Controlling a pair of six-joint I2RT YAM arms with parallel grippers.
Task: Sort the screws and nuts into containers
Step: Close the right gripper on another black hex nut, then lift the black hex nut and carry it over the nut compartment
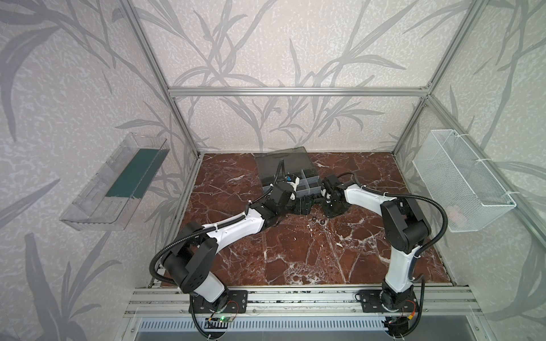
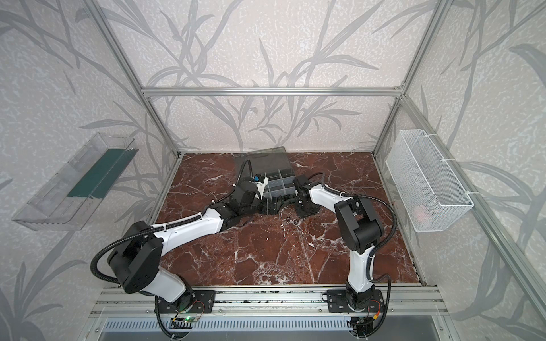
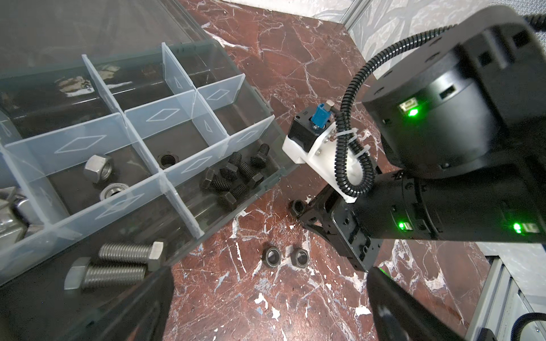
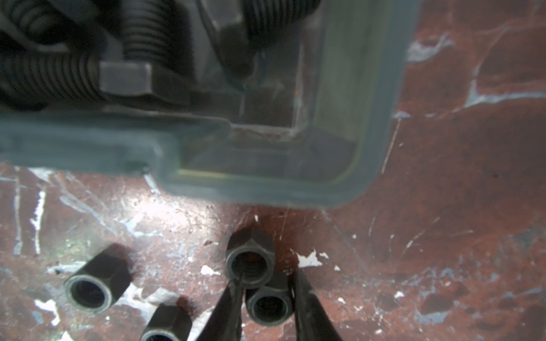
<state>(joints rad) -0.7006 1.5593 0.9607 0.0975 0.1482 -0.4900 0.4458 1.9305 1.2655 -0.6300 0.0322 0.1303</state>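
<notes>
The dark grey organizer case (image 1: 310,174) lies open at the back, seen in both top views. In the left wrist view its containers (image 3: 183,118) hold black bolts (image 3: 233,177), silver nuts (image 3: 97,168), one black nut (image 3: 168,159) and silver bolts (image 3: 130,254). Loose black nuts (image 1: 318,220) lie on the marble in front of the case. My right gripper (image 4: 267,283) is down on the table, closing on a black nut (image 4: 270,305), with another nut (image 4: 250,259) touching it just beyond. My left gripper (image 3: 266,283) hovers open and empty near two nuts (image 3: 272,257).
Two more black nuts (image 4: 97,288) lie beside the right gripper. The case's front corner (image 4: 339,177) is close ahead of it. The two grippers nearly meet in front of the case. A clear wall tray (image 1: 115,183) hangs left and a white mesh basket (image 1: 461,180) right.
</notes>
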